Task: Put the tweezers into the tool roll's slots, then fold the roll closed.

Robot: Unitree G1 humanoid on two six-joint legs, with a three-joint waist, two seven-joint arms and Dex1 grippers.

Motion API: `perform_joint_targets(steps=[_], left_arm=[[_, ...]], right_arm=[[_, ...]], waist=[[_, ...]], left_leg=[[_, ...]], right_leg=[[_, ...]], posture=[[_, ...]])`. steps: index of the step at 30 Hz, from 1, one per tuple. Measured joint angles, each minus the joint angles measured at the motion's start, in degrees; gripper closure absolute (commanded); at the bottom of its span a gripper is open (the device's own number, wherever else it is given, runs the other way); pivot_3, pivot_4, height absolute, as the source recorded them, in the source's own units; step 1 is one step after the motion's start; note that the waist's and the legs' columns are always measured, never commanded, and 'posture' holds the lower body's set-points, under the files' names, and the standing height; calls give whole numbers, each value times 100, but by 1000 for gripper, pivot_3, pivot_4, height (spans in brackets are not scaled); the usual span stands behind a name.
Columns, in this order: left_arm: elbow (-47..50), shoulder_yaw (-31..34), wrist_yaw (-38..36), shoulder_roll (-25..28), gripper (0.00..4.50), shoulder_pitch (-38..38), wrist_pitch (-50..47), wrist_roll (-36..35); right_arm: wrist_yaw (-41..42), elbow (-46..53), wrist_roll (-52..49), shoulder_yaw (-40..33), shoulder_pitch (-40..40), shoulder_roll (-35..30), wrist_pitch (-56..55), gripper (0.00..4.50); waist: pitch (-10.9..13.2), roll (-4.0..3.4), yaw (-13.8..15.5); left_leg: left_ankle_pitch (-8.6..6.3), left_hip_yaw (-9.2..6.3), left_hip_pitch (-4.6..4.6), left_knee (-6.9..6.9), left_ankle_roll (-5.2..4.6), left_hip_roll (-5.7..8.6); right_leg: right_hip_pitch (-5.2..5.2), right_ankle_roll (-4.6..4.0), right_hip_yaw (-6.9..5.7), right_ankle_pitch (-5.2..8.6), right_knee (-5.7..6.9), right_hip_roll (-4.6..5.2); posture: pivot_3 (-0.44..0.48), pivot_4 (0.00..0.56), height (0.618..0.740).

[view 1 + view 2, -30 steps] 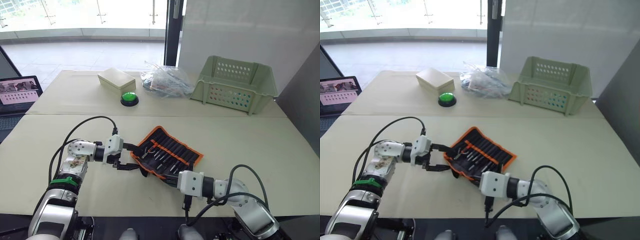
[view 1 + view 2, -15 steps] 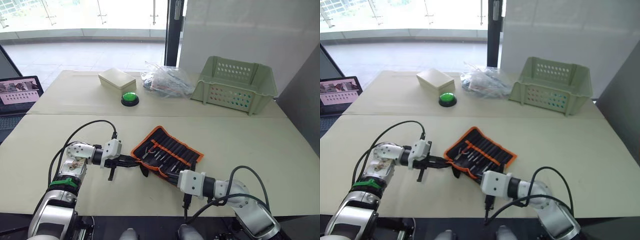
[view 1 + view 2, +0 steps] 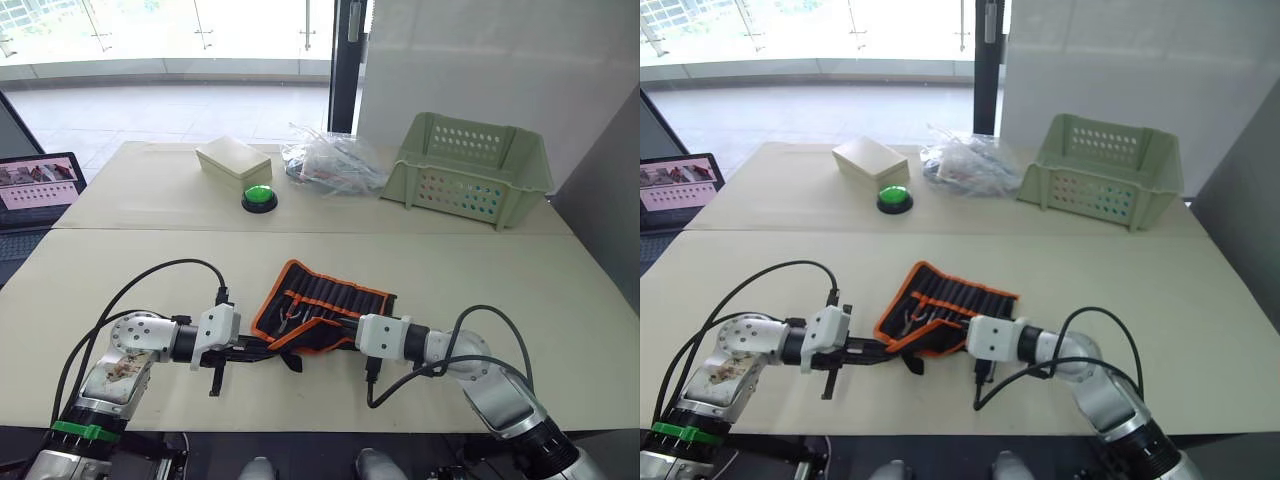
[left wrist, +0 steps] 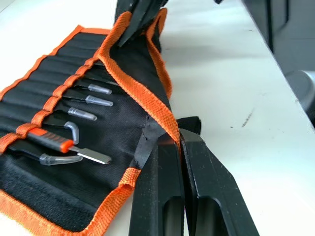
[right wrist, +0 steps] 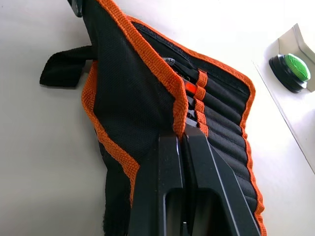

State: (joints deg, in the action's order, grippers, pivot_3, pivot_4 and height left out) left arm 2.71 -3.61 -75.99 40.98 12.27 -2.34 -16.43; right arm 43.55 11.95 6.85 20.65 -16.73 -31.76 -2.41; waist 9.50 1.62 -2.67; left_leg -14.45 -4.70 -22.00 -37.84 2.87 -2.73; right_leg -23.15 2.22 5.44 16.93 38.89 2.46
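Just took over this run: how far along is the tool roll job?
Done: tweezers sit in the slots. In hand: both claws, left and right, are pinched on the orange near edge of the tool roll, lifting that flap over the tools. Left: the roll is still mostly open, so finish folding it closed.

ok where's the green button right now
In the left eye view the green button sits on the far table, between the beige box and the bag of clear plastic.
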Motion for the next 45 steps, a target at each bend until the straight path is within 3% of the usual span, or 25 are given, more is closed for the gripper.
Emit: perform_joint_targets(steps=[10, 18, 22, 26, 44, 45], left_arm=[[1566, -274, 800, 8, 4454, -665, -1180, -148], [1675, -337, 1392, -51, 4454, -861, -1364, -79], [1454, -368, 1457, -21, 4454, -836, -1384, -28], [813, -46, 1442, 151, 4454, -303, -1494, -196], [-426, -345, 1285, 112, 4454, 534, -758, 84], [-449, -344, 1281, 108, 4500, 556, -766, 83]], right_arm=[[66, -541, 212, 4, -347, -205, -969, 4500], [27, -837, 331, 0, -651, -138, -1454, 4500], [178, -728, 161, -26, -325, -144, -925, 4500], [302, -440, -209, -67, -42, -16, -56, 4500], [215, -213, -367, -77, -237, 232, 1141, 4500], [193, -185, -360, -80, -230, 235, 1176, 3919]], waist=[[0, -1, -24], [1, -2, 8], [1, -2, 19], [1, -2, -6], [2, -6, -5], [2, -6, -2]], left_leg=[[0, 3, 3, 0, 0, 0], [0, 3, 1, 0, 0, 0], [0, 3, 2, 0, 0, 2], [0, 1, 4, 0, 0, 0], [0, 2, 1, 0, 0, 1], [0, 2, 1, 0, 0, 1]], right_leg=[[0, 0, 4, 0, 0, -1], [1, -1, 4, 0, 0, 1], [1, -1, 4, 0, 0, 2], [0, -1, 2, 0, 2, -1], [-2, -1, 1, 0, 3, 0], [-2, -1, 1, 0, 3, 0]], posture=[[0, 150, 713], [0, 150, 713], [0, 150, 713], [0, 150, 713], [0, 150, 713], [0, 150, 713]])
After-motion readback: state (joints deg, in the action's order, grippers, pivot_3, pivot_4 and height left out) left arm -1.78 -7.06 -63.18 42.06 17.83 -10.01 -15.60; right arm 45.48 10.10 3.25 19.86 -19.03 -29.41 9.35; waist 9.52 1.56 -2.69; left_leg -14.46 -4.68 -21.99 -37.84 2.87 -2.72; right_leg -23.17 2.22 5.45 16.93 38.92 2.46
